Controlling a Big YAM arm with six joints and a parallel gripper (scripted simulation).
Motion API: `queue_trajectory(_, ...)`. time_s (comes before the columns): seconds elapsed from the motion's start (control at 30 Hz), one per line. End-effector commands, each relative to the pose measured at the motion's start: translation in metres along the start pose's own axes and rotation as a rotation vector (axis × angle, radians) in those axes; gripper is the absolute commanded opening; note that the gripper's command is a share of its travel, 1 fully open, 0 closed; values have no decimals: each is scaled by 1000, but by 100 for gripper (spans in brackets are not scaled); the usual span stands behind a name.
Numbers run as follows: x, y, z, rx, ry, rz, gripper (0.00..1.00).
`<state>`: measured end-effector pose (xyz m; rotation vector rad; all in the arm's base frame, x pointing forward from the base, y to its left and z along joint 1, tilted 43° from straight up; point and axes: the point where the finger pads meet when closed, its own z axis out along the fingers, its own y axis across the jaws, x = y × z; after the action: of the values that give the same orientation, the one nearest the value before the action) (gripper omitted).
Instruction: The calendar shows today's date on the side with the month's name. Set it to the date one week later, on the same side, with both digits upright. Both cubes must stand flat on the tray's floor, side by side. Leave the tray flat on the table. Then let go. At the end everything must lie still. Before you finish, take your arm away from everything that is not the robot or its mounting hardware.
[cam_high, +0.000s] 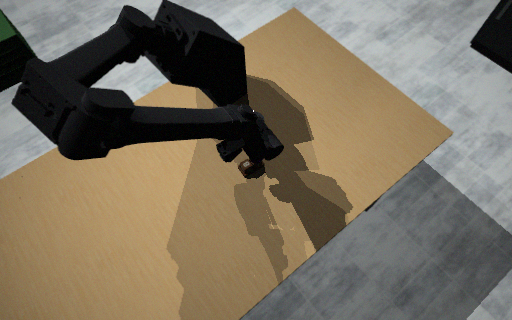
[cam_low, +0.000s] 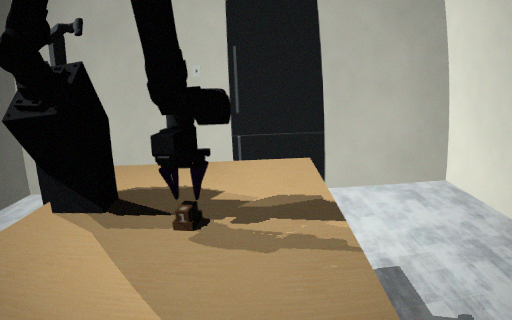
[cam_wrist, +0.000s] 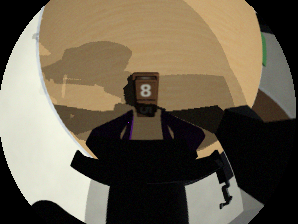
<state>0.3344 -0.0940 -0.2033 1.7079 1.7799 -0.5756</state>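
Beneath the claw (cam_high: 256, 162) (cam_low: 187, 199) (cam_wrist: 147, 113), brown calendar (cam_high: 251, 169) (cam_low: 187, 217) (cam_wrist: 146, 91)

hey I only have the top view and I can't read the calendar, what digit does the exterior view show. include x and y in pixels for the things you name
Observer: A white 1, on the side of the calendar (cam_high: 246, 164) (cam_low: 182, 218) (cam_wrist: 145, 90) facing that camera.
Operator: Anything else in the wrist view?
Observer: Yes, a white 8 on another face.
Operator: Is the gripper holding it?
Observer: No, the gripper (cam_high: 255, 164) (cam_low: 186, 199) (cam_wrist: 147, 113) is open, with nothing between its fingers.
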Motion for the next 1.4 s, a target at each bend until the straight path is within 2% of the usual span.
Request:
queue_trajectory(0.0, 1, 6, 1, -15, 0, 0, 45)
queue_trajectory(1.37, 2, 5, -1, -8, 1, -12, 45)
